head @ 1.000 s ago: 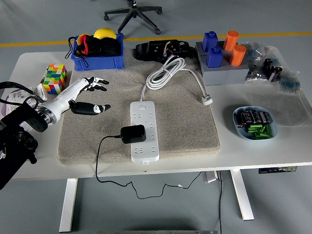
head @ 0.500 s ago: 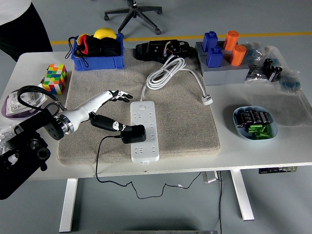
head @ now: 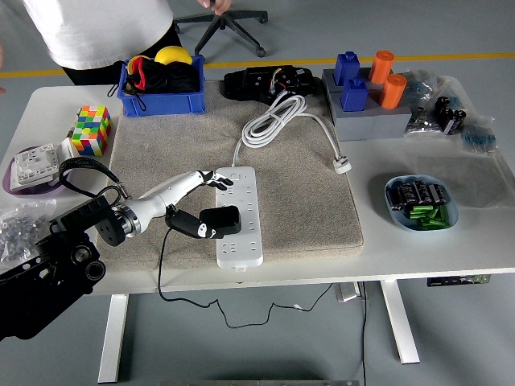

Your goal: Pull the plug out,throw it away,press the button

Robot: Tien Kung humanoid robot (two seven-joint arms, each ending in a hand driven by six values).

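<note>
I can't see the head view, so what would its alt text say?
The robot's left hand reaches from the left over a beige mat, fingers spread around a black plug seated in a white power strip. A person in white stands at the white table's far side.

Mat [head: 306, 201] on table [head: 451, 249] centre. Power strip [head: 239, 215] on mat nr front edge, plug [head: 220, 221] in it. Coiled cable [head: 278, 121] behind strip. Bin [head: 161, 100] at back-left, cube [head: 91, 129] left of mat, bowl [head: 421, 203] nr right edge.
</note>
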